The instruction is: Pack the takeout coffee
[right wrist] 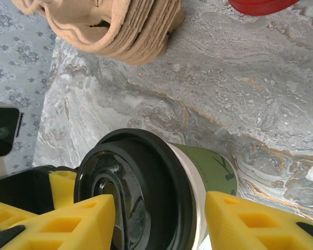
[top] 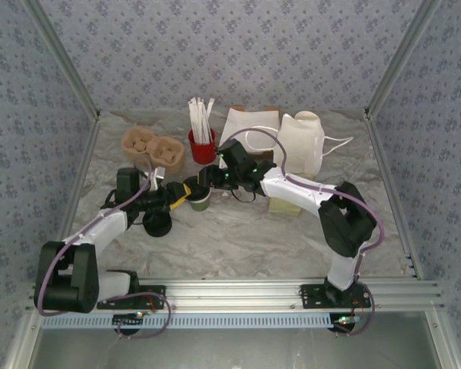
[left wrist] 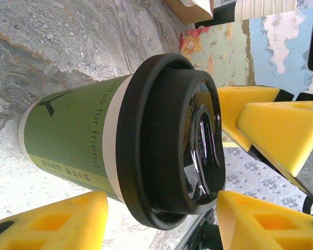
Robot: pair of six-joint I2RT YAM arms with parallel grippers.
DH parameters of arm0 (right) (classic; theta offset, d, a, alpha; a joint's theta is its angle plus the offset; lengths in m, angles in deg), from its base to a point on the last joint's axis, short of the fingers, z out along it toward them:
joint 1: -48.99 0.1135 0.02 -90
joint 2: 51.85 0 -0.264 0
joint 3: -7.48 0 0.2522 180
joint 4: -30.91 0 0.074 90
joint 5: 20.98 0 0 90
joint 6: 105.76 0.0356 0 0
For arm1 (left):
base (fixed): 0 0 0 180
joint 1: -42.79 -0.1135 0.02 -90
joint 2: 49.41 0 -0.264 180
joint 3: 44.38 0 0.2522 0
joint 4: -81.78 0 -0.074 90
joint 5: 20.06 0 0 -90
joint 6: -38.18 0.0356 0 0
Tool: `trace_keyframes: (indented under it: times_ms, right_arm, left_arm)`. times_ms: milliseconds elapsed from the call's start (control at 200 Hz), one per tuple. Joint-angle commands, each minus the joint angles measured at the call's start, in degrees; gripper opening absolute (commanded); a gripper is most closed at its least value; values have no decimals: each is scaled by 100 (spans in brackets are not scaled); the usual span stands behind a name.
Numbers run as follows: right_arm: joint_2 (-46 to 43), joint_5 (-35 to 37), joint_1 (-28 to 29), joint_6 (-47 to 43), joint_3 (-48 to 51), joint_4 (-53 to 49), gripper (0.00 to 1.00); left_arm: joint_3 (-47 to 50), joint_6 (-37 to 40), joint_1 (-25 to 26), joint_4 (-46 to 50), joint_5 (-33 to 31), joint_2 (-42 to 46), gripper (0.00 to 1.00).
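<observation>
The takeout coffee (top: pixel 200 201), a green paper cup (left wrist: pixel 75 138) with a black lid (left wrist: pixel 167 140), stands upright on the marble table, left of centre. My left gripper (top: pixel 179 197) reaches it from the left. In the left wrist view the left gripper (left wrist: pixel 159 221) is open, its yellow fingers (left wrist: pixel 52 221) on either side of the lid with a gap on the left. My right gripper (top: pixel 205 183) comes in from the right over the cup. In the right wrist view the right gripper (right wrist: pixel 159 221) is open astride the lid (right wrist: pixel 146 187), one finger (right wrist: pixel 68 221) overlapping the lid's top, the other beside the cup (right wrist: pixel 214 169).
A red cup with white sticks (top: pixel 202 146) stands just behind the coffee. Stacked brown cup carriers (top: pixel 152 148) lie at the back left. A white paper bag (top: pixel 301 142) stands at the back right, a flat white bag (top: pixel 250 123) beside it. A black round object (top: pixel 157 223) sits under the left arm.
</observation>
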Motion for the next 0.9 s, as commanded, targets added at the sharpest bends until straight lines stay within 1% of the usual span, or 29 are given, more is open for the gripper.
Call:
trace_keyframes:
  times_ms: [0, 125, 260, 370, 505, 555, 590, 810, 895]
  right_arm:
    - [95, 181, 53, -233, -205, -372, 52]
    - [61, 173, 51, -236, -180, -384, 51]
    - [39, -49, -2, -188, -158, -269, 50]
    - [43, -88, -3, -174, -187, -280, 50]
    - [21, -87, -12, -163, -170, -262, 51]
    - [20, -92, -8, -165, -170, -270, 51]
    - [12, -87, -18, -165, -170, -273, 51]
    - [-63, -92, -39, -172, -151, -273, 51]
    - [-72, -90, -50, -170, -152, -275, 51]
  left_arm:
    - [-217, 150, -1, 126, -46, 89, 59]
    - [-214, 53, -85, -82, -109, 186, 61]
    - [-279, 133, -219, 47, -254, 234, 62]
    - [-441, 318, -232, 283, -384, 168, 62]
    - [-558, 355, -211, 354, -399, 132, 52]
    - [-583, 396, -207, 419, -427, 117, 46]
    - [-604, 443, -196, 464, -451, 101, 44]
    - [-647, 519, -58, 497, -489, -32, 43]
    - [-668, 507, 7, 466, -493, -64, 41]
